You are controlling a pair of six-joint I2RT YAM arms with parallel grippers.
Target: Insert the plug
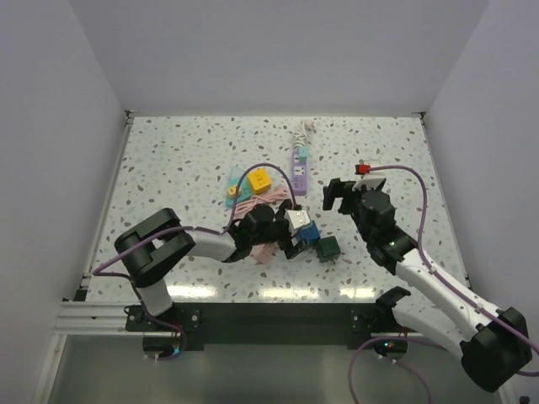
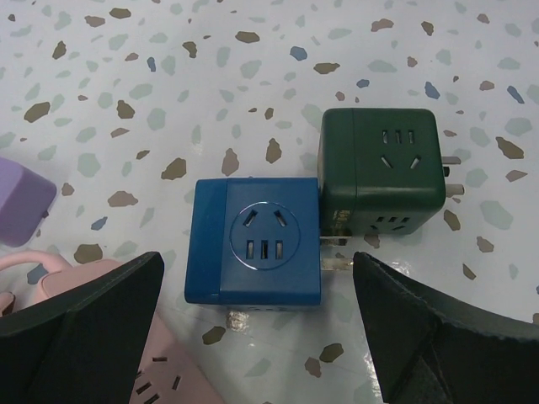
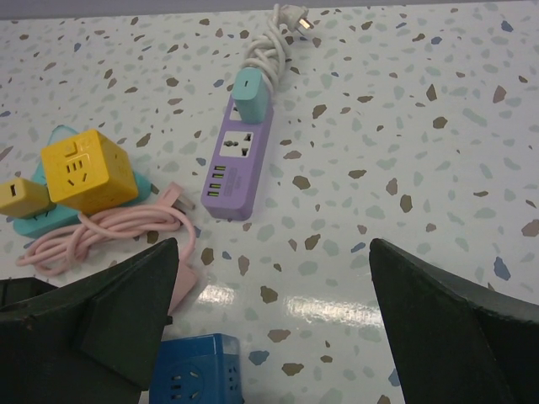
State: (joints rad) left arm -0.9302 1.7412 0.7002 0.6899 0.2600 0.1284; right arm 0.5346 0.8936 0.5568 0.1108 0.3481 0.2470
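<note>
A blue cube socket [image 2: 257, 244] lies face up on the speckled table, its metal prongs [image 2: 337, 254] pointing right, against the lower side of a dark green cube socket [image 2: 381, 164]. My left gripper [image 2: 261, 337] is open and empty, with the blue cube just beyond its fingertips. In the top view the left gripper [image 1: 296, 231] sits by the blue cube [image 1: 310, 234] and green cube [image 1: 328, 247]. My right gripper [image 3: 274, 320] is open and empty above bare table, also seen in the top view [image 1: 341, 195]. A purple power strip [image 3: 240, 160] lies ahead of it.
A teal plug [image 3: 250, 93] sits in the far end of the strip, which has a coiled white cord [image 3: 274, 38]. A yellow cube [image 3: 84, 168] rests on a teal piece [image 3: 50, 219] at the left. A coiled pink cable [image 3: 109, 227] lies beside it. White walls enclose the table.
</note>
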